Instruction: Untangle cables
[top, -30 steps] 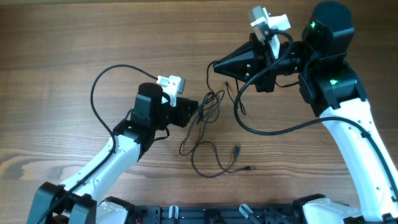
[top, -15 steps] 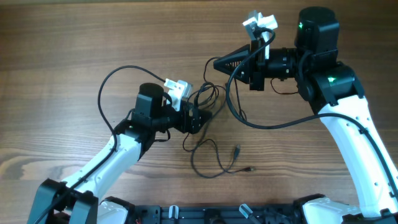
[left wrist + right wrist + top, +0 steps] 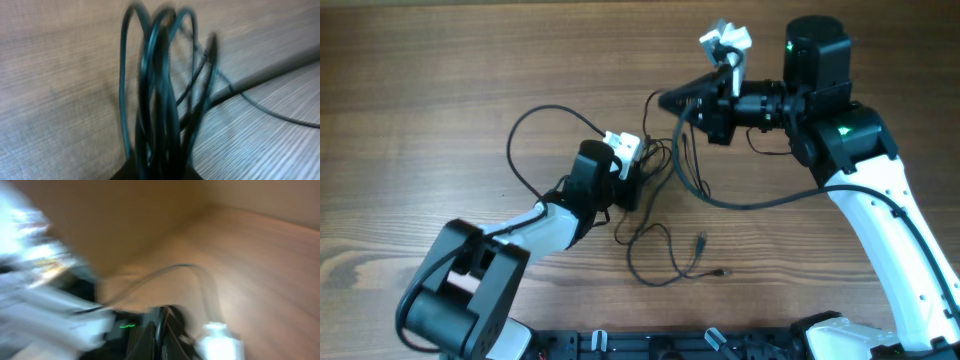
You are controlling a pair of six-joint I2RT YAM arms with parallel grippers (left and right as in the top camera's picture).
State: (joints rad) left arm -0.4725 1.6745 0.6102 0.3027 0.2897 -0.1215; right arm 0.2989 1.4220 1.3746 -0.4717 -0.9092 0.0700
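Note:
Thin black cables [image 3: 663,160] are bunched mid-table between my grippers. My left gripper [image 3: 631,186] is shut on the bundle. In the left wrist view several black loops [image 3: 160,75] rise out of its jaws [image 3: 157,174]. My right gripper [image 3: 666,100] points left above the bundle, and a thin cord runs from its tip down to the bundle. The right wrist view is blurred: a dark cord lies between the fingers [image 3: 161,330], and my left gripper's white camera housing shows beside them. A loose loop [image 3: 654,232] with two small plug ends [image 3: 701,240] lies in front of the bundle.
A thick black robot wire loops off the left arm [image 3: 520,135]. Another [image 3: 750,205] hangs in a wide curve from the right arm. The table is brown wood [image 3: 420,80]. A black rail [image 3: 650,345] runs along the front edge.
My left gripper has come down onto the bundle, and its arm has swung in behind it. My right gripper has moved down, drawing its cord taut.

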